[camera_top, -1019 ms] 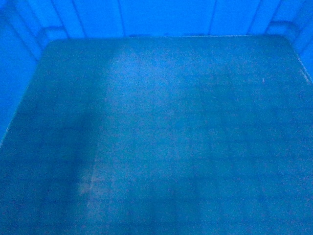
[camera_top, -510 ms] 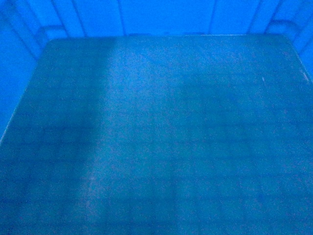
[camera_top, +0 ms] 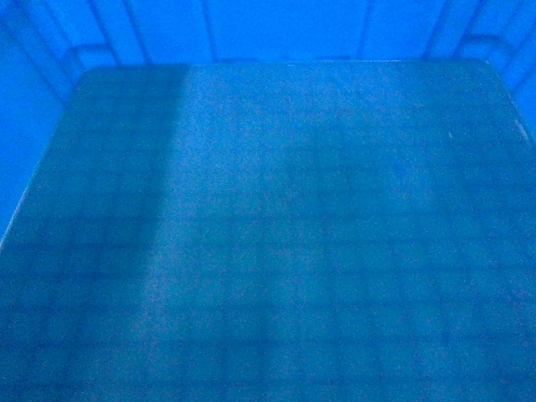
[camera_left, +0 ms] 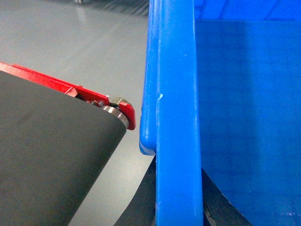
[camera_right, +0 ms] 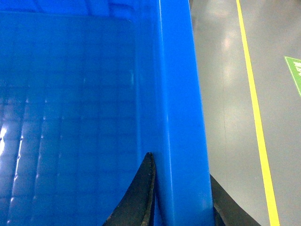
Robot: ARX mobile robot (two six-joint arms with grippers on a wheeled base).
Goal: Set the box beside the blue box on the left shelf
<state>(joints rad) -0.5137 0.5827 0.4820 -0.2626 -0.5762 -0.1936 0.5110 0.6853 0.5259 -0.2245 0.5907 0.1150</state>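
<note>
Box point(camera_top: 276, 234) fills our head view, its grid-marked floor spread below bright-blue inner walls. We hold it by its two side walls above a grey floor point(camera_left: 70, 42). Our left gripper point(camera_left: 178, 207) has dark jaws on either side of the left wall, clamped on the rim. Our right gripper point(camera_right: 181, 197) straddles the right wall the same way, one finger inside and one outside. A black belt with a red edge point(camera_left: 42, 155) lies just beside the left wall. A yellow line point(camera_right: 256, 108) crosses the floor.
</note>
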